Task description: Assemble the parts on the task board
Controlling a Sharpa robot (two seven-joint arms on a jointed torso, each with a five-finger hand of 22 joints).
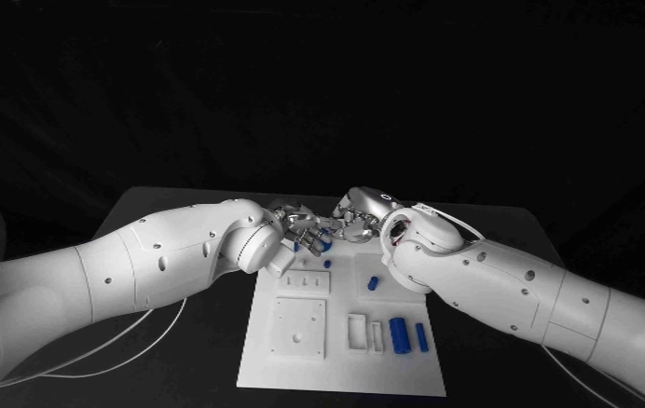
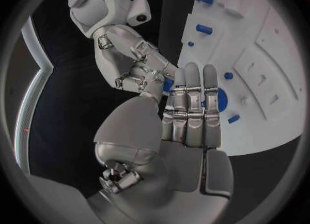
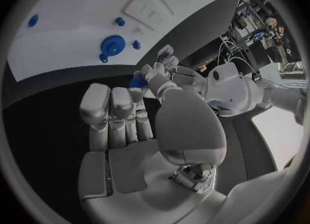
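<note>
The white task board [image 1: 343, 371] lies in the middle of the table. Both hands meet just above its far edge. A small blue part [image 2: 167, 85] sits where the fingertips of my left hand [image 1: 298, 231] and my right hand [image 1: 353, 223] come together, and both touch it. That same blue part [image 3: 137, 81] lies between the right hand's [image 3: 129, 131] thumb and fingers and the left hand's [image 3: 160, 69] fingertips. A blue gear [image 2: 219, 100] lies flat on the board below the hands. Seen past the straight fingers of the left hand [image 2: 184, 125], the right hand [image 2: 139, 66] is curled.
More blue parts are on the board: a peg [image 1: 329, 264], a short cylinder [image 1: 374, 283], and two longer pieces [image 1: 398, 333] [image 1: 420, 336] near the right edge. White raised blocks [image 1: 298, 326] stand on the board's left half. Pale cables [image 1: 108, 352] trail at the near left.
</note>
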